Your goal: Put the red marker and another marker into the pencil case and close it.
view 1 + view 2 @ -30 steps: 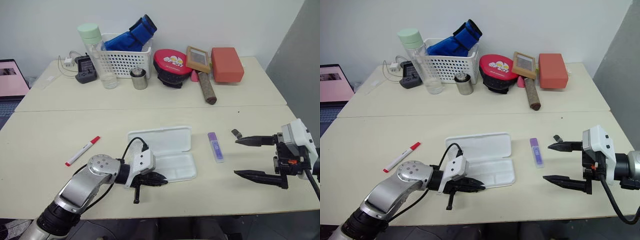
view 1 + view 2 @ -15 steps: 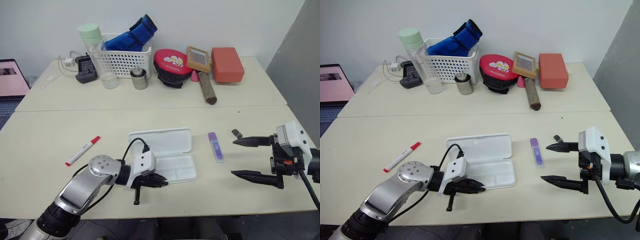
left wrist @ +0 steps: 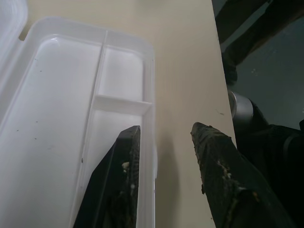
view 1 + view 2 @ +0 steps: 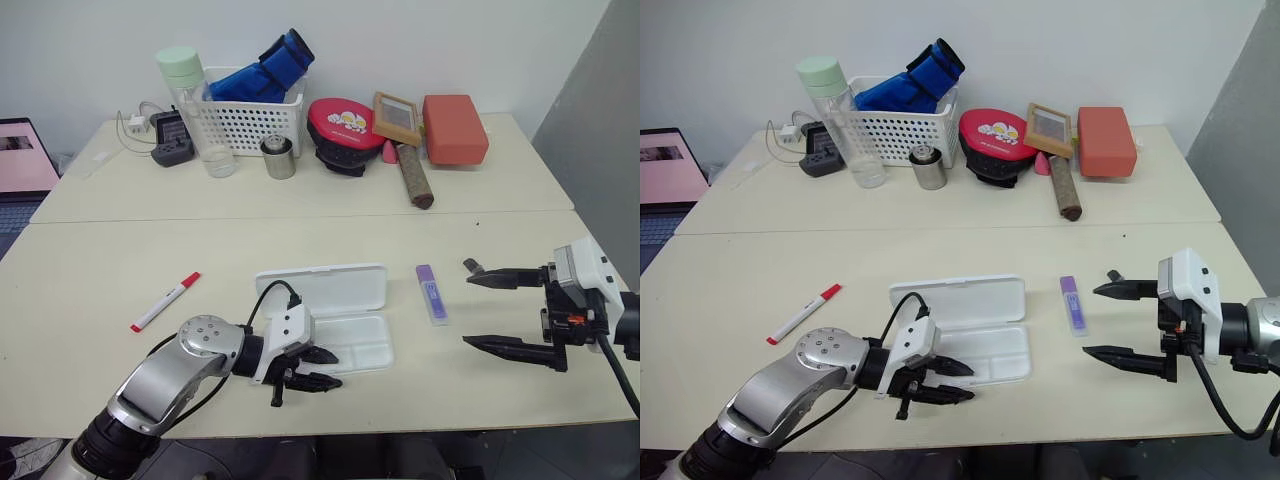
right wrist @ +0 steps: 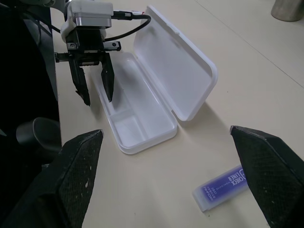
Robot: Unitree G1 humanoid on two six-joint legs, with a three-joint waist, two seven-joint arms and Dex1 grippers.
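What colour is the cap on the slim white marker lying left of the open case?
Red; the slim white marker has a red cap, clearest in the left eye view.

the room is bright and evenly lit, with soft light from overhead. shadows on the table (image 4: 100,300) are faint and short, lying close under each thing. the open pencil case (image 5: 156,90) shows a mild white sheen but no hard glare. both head views are sharp across the table. in the left wrist view the near black fingers (image 3: 114,190) are slightly soft.
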